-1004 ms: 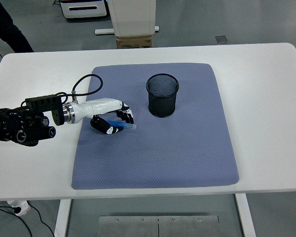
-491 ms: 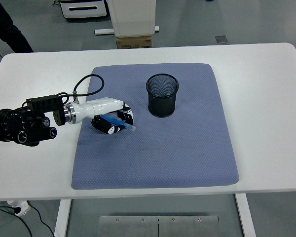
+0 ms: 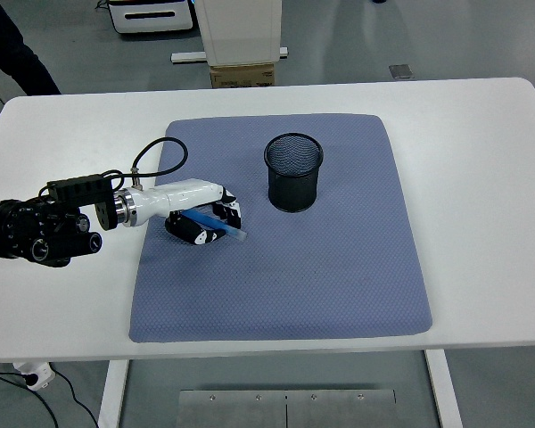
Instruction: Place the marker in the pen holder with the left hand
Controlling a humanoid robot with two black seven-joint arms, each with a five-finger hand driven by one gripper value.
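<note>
Here, left hand [image 3: 202,217] fingers [image 3: 196,234] curled around blue marker [image 3: 212,225].

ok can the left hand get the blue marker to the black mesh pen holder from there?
Probably yes: the left hand grips the blue marker, and only bare blue-grey mat lies between it and the open-topped black mesh pen holder.

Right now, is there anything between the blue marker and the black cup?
No. In the head view, only bare blue mat lies between the marker, held in the left hand, and the pen holder.
</note>
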